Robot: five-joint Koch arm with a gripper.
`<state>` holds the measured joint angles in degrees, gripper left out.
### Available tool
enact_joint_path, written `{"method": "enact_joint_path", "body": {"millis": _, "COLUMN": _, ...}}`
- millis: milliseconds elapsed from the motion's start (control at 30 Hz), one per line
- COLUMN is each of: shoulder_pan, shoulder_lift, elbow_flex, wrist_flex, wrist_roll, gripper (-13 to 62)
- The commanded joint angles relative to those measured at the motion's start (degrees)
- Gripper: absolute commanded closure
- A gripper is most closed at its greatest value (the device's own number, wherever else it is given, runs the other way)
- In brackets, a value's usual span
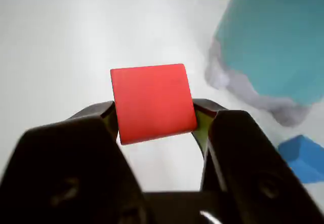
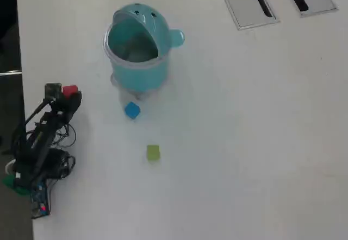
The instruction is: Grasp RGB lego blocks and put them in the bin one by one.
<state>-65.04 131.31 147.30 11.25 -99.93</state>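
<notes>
Red block (image 1: 152,104) pinched between black gripper (image 1: 156,127) jaws, closed on its sides.
In overhead view, held left of teal bin (image 2: 136,69); blue block (image 2: 131,110) just below bin, yellow-green block (image 2: 153,152) further down, on white table (image 2: 244,142).

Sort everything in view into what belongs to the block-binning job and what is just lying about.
Job:
- red block, clamped in the hand
- blue block, near the bin's foot
- yellow-green block
- teal bin, lid swung open

Lying about:
- two grey slotted panels, at the table's far edge
</notes>
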Motion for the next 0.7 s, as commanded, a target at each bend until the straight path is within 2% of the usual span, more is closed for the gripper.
{"method": "enact_joint_path", "body": {"millis": 0, "shoulder_pan": 0.0, "shoulder_lift": 4.22, "elbow_flex": -7.47, "wrist_flex": -2.11, "wrist_roll": 3.6, "gripper": 44.1}}
{"method": "enact_joint_path", "body": {"millis": 200, "shoulder_pan": 8.7, "shoulder_lift": 3.87, "elbow_flex": -17.05, "wrist_flex": -12.83, "wrist_roll": 10.02, "gripper": 44.1}}
{"method": "enact_joint_path", "body": {"millis": 300, "shoulder_pan": 14.06, "shoulder_lift": 0.97, "elbow_flex": -28.3, "wrist_flex": -14.33, "wrist_roll": 16.08, "gripper": 44.1}}
{"method": "enact_joint_path", "body": {"millis": 400, "shoulder_pan": 14.41, "shoulder_lift": -4.48, "elbow_flex": -37.27, "wrist_flex": -14.33, "wrist_roll": 16.08, "gripper": 44.1}}
{"method": "enact_joint_path", "body": {"millis": 667, "shoulder_pan": 15.82, "shoulder_lift": -14.24, "elbow_flex": -42.63, "wrist_flex": -17.84, "wrist_roll": 16.26, "gripper": 44.1}}
